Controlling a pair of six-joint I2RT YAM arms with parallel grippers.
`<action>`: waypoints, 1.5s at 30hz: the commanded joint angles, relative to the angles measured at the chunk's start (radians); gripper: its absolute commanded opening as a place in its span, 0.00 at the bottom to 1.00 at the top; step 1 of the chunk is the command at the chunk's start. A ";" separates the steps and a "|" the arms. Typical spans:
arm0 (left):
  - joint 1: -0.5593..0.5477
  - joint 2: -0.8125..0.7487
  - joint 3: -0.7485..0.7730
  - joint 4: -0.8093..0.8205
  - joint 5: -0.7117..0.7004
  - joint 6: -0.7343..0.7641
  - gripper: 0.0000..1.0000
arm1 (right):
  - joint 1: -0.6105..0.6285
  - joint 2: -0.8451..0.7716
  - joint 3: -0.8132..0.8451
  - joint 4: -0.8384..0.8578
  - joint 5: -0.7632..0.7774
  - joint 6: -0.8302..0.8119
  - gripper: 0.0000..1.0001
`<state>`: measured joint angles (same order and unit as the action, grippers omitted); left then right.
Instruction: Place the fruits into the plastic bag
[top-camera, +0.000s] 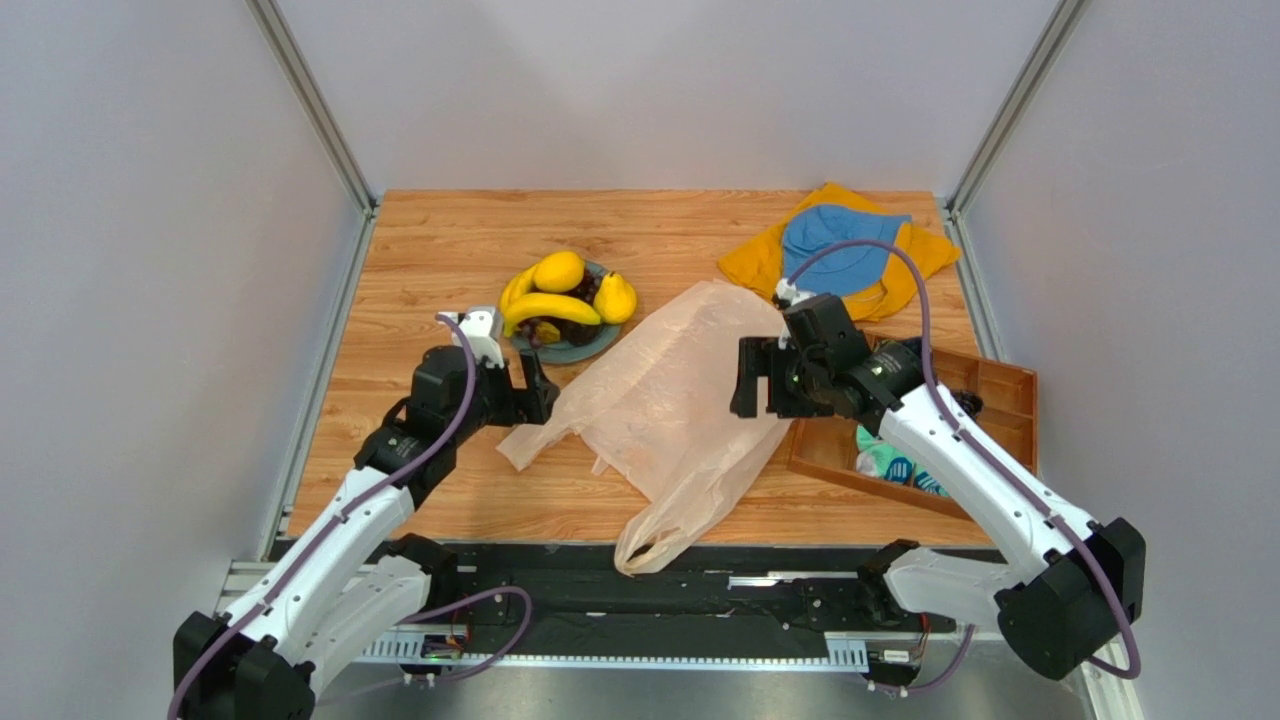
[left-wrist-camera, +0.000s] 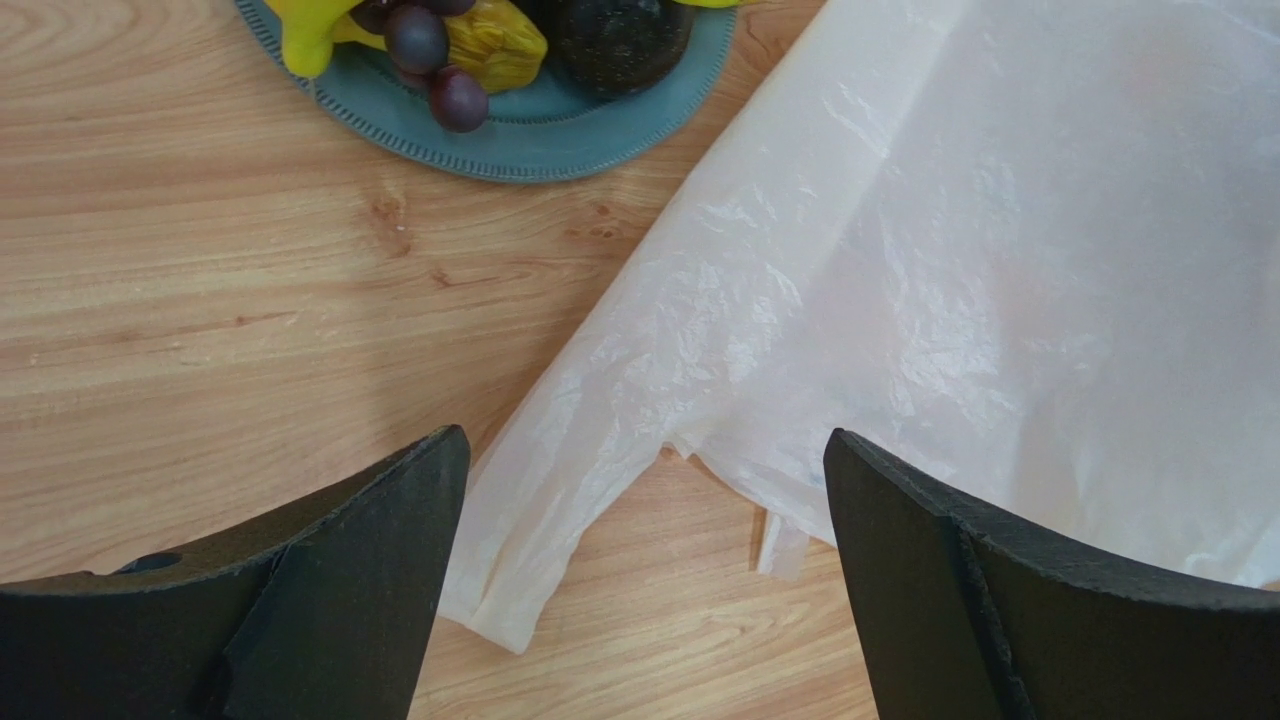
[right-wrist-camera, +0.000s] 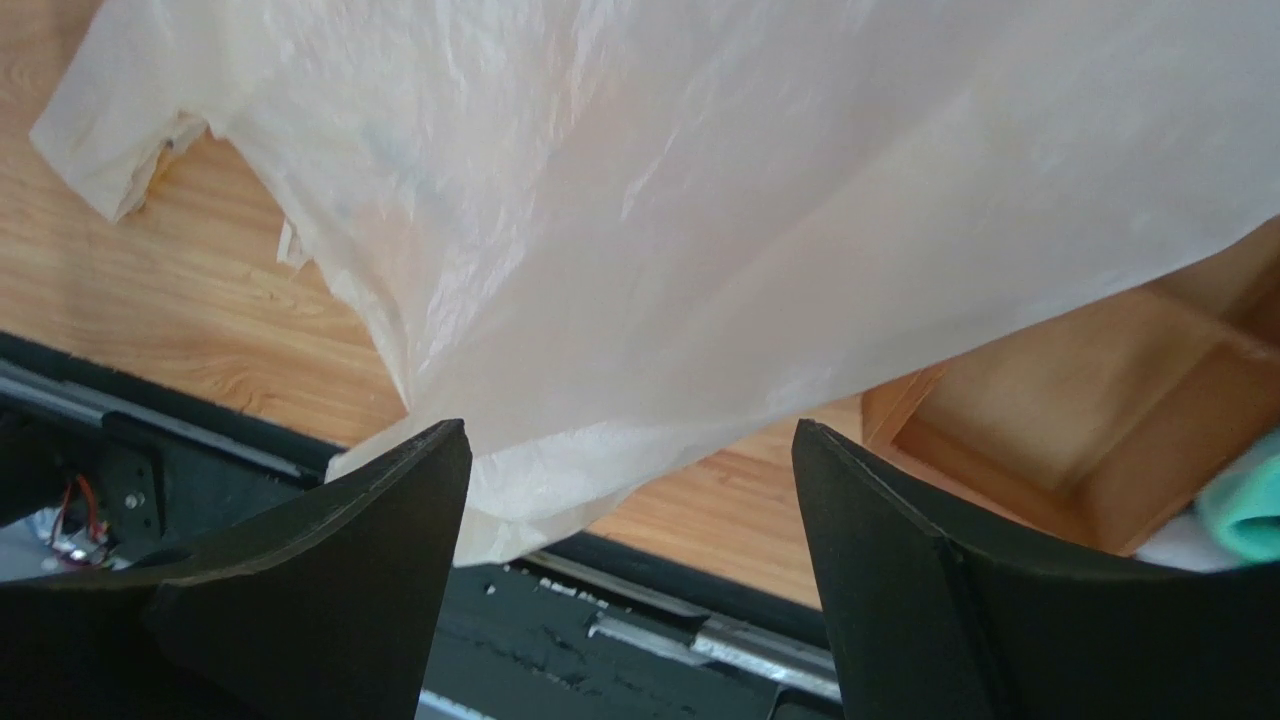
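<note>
The fruits lie on a grey-blue plate (top-camera: 582, 350) at the back left: yellow bananas (top-camera: 549, 309), two roundish yellow fruits (top-camera: 559, 272) and, in the left wrist view, purple grapes (left-wrist-camera: 428, 60) and a dark round fruit (left-wrist-camera: 624, 38). The peach plastic bag (top-camera: 676, 405) lies flat mid-table, one end over the front edge. My left gripper (top-camera: 529, 393) is open and empty above the bag's left handle end (left-wrist-camera: 511, 540). My right gripper (top-camera: 756, 378) is open and empty above the bag's right side (right-wrist-camera: 721, 195).
Orange cloth (top-camera: 917, 263) with a blue cloth (top-camera: 842, 248) on it lies at the back right. A wooden tray (top-camera: 977, 398) with green and blue items (top-camera: 894, 458) stands at the right, touching the bag. A black rail (top-camera: 721, 600) runs along the front edge.
</note>
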<state>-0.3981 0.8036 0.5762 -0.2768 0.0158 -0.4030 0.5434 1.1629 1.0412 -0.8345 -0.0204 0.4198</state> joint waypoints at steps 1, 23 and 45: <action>-0.001 0.020 -0.015 0.067 -0.057 0.007 0.98 | 0.010 -0.055 -0.096 0.018 -0.154 0.134 0.83; -0.001 -0.007 -0.041 0.033 0.032 0.013 0.98 | 0.004 0.075 -0.193 0.290 -0.032 0.148 0.37; -0.117 0.325 -0.064 0.237 0.147 0.044 0.89 | -0.198 0.136 -0.116 0.252 0.085 -0.013 0.00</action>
<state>-0.4870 1.0779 0.5053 -0.1219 0.1680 -0.3874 0.3519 1.2984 0.9047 -0.6083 0.0734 0.4271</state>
